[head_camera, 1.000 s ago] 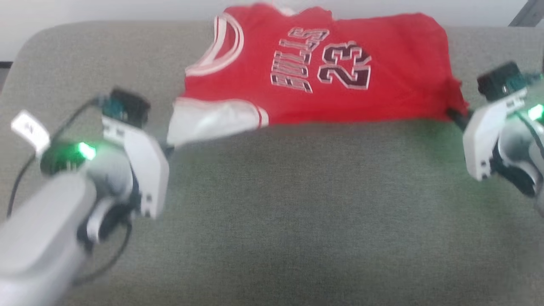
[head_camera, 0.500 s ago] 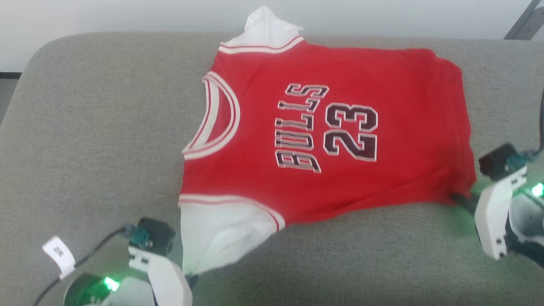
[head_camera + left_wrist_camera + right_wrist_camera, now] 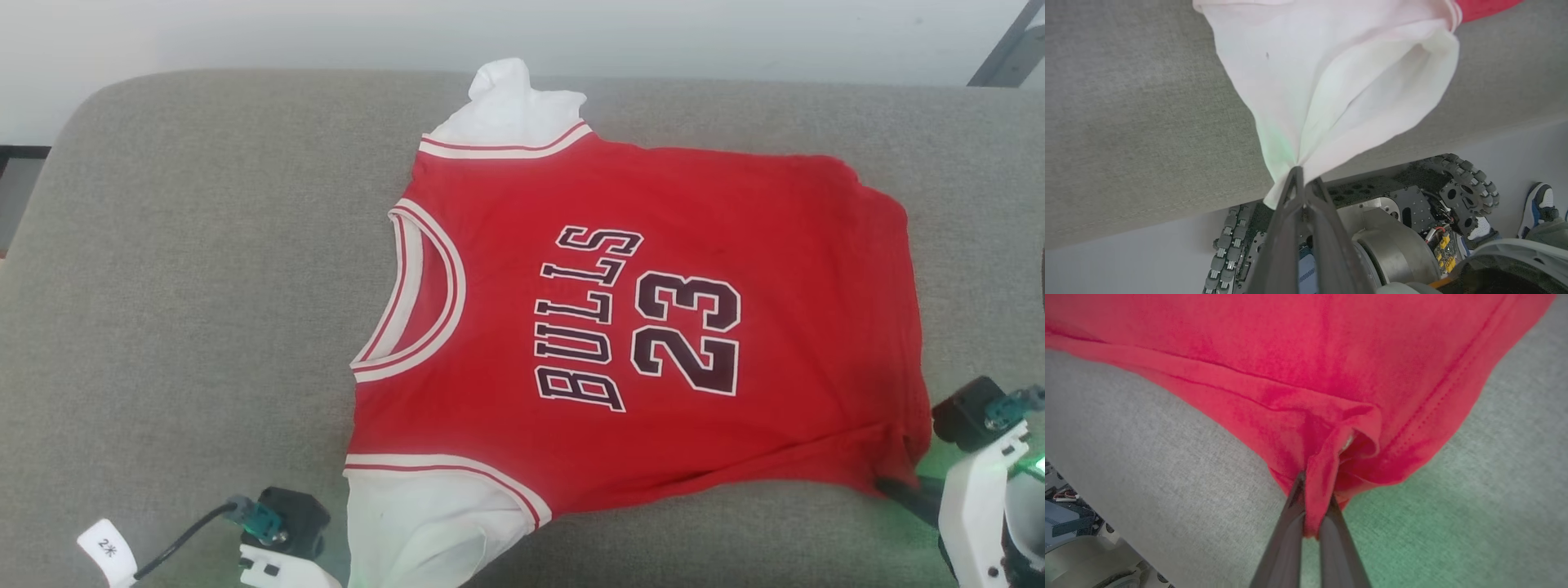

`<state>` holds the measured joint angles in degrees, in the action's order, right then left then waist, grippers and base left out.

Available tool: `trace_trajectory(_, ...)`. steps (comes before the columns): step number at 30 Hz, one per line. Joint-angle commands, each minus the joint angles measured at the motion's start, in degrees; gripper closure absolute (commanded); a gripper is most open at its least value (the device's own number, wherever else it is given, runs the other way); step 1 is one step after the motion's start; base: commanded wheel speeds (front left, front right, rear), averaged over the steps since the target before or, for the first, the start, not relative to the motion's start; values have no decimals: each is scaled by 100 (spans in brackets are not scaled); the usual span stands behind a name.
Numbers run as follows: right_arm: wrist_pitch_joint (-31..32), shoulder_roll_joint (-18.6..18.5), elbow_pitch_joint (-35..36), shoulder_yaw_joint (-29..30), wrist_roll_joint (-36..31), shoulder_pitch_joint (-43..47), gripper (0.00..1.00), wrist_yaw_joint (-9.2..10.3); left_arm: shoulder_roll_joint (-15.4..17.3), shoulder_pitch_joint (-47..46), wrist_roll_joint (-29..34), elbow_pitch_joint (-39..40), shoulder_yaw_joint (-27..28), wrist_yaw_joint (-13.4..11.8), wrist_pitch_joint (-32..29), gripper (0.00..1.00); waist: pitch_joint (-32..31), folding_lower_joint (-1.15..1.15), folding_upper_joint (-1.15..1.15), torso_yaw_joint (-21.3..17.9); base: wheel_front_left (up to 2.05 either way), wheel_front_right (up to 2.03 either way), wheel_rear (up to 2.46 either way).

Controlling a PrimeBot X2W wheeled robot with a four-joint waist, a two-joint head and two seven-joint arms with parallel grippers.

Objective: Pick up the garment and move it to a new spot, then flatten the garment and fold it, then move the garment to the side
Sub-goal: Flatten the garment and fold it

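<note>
Holding the garment (image 3: 637, 327) at two points. With the left hand (image 3: 1301, 179), fingers pressed together on the bunched tip of the near sleeve end (image 3: 1331, 81), right at the front edge of the grey cushion (image 3: 204, 286). With the right hand (image 3: 1310, 498), clamped fully closed on a pinched fold of red hem at the near bottom corner (green glow from the wrist light on the cushion beside it).

Spread face up and mostly flat across the middle of the cushion, collar toward the robot's left, hem toward its right. Red body, white sleeves, with red-and-white stripe trim at the neckline (image 3: 416, 302) and at both sleeve seams. Lettered "BULLS" (image 3: 584, 327) and "23" (image 3: 690, 335) in black, outlined white. Rumpled a little along the near hem and at the far sleeve end (image 3: 514, 106), bunched by the cushion's back edge.

Past the cushion's front edge, under the left hand: the robot's own base, with roller-rimmed wheels (image 3: 1466, 183), on a pale floor, and a shoe (image 3: 1537, 204).

Counted: one garment, two white sleeve ends, two hands, two wheels, one shoe plainly seen, one white tag (image 3: 106, 549) on the left wrist's cable.
</note>
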<state>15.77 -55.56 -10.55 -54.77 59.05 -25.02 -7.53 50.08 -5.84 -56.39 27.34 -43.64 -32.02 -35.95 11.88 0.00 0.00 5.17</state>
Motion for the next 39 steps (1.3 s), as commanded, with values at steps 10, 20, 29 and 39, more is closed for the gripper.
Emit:
trace_trajectory(10, -199, -1, 75, 454, 192, -18, 100, 9, 489, -672, 370, 173, 378, 128, -34, 100, -70, 0, 0, -190, 0, 0, 0)
trace_trajectory(20, 119, 536, -452, 1157, -306, -631, 100, 10, 423, -2186, 672, -619, 572, 1057, -252, 100, 38, 0, 0, -309, 0, 0, 0)
trace_trajectory(29, 399, 1327, -1178, 1450, -894, -1269, 100, 10, -344, -3764, 1068, -2393, 318, 2156, -203, 100, 303, 0, 0, -387, 0, 0, 0)
trace_trajectory(39, 483, 1934, -1916, 1461, -1329, -1810, 100, 9, -1403, -4758, 1076, -4583, -4, 2996, -48, 100, 697, 0, 0, -497, 0, 0, 0)
